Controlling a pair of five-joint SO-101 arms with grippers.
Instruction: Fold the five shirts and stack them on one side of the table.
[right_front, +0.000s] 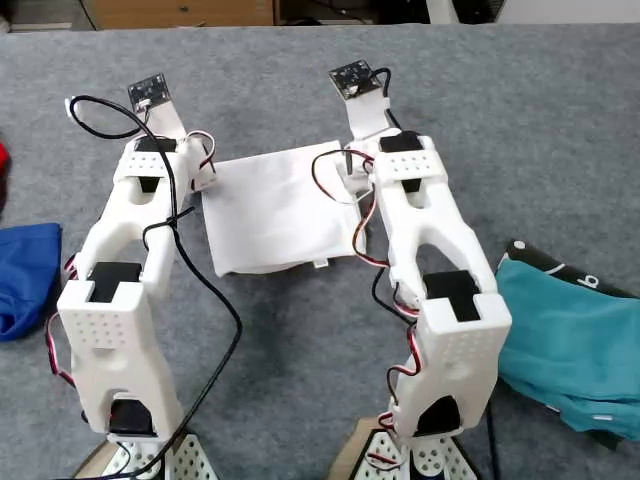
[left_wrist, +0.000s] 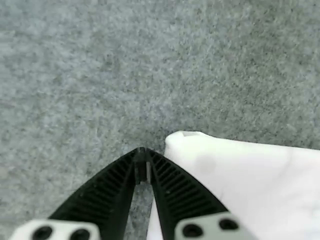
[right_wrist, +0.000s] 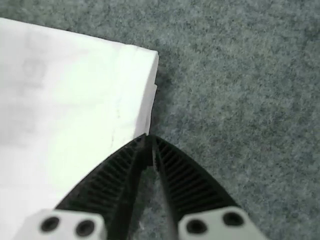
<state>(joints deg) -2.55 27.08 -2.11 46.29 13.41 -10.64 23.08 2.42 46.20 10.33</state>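
A white shirt (right_front: 275, 210) lies folded into a rough rectangle on the grey carpeted table, between the two arms. My left gripper (left_wrist: 142, 154) is shut, its tips on the carpet just beside the shirt's far left corner (left_wrist: 182, 140), with nothing visibly between the fingers. In the high view the left gripper (right_front: 207, 182) sits at that corner. My right gripper (right_wrist: 149, 139) is also shut, its tips right at the shirt's far right edge (right_wrist: 142, 95), touching or nearly touching the cloth. A blue shirt (right_front: 25, 275) lies at the left, a teal one (right_front: 570, 340) at the right.
A sliver of red cloth (right_front: 3, 158) shows at the left edge. A dark piece (right_front: 535, 258) pokes out beyond the teal shirt. Bare carpet (right_front: 300, 350) stretches in front of the white shirt and beyond it. Wooden furniture (right_front: 180, 10) stands past the table's far edge.
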